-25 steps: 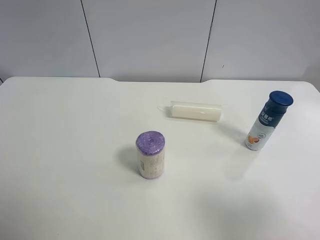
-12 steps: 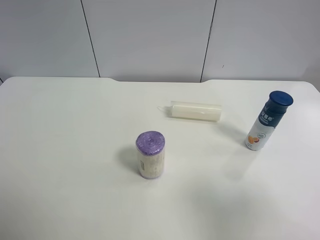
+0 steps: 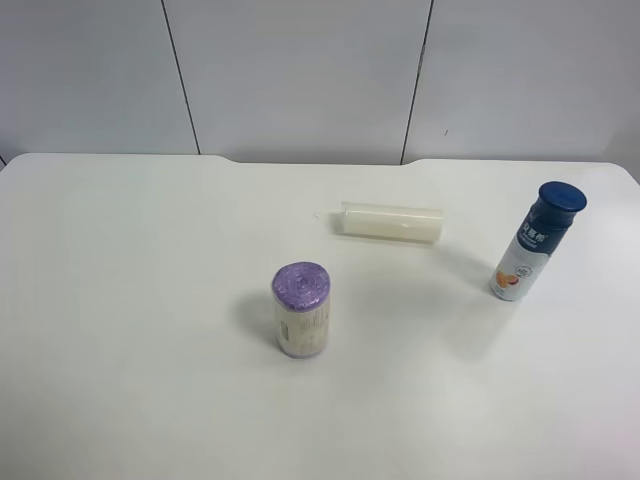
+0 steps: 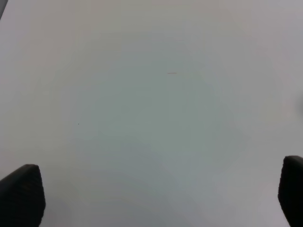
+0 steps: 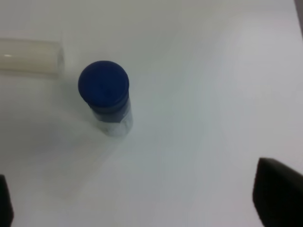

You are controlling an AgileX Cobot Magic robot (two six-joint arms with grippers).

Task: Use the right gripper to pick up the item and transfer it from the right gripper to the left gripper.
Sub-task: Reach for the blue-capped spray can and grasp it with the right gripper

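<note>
The right end effector (image 5: pixel 142 205) is spread wide, nothing btwn fingers; left end effector (image 4: pixel 156 196) likewise, over bare desk (image 3: pixel 120 300). The item (image 3: pixel 528 245) stands upright at approx 3 o'clock of desk in ext. view, prob untouched; tube (image 3: pixel 390 222) toward its 9, can (image 3: pixel 301 310) its 8.

surface: broad matte white tabletop (image 3: pixel 120 330), far edge shallowly notched along the middle | backdrop: pale grey smooth panelled wall (image 3: pixel 300 70) just behind it, split by thin dark slanting seams (image 3: pixel 181 80) | light: soft, even, cool white; shadows faint; source possibly overhead
</note>
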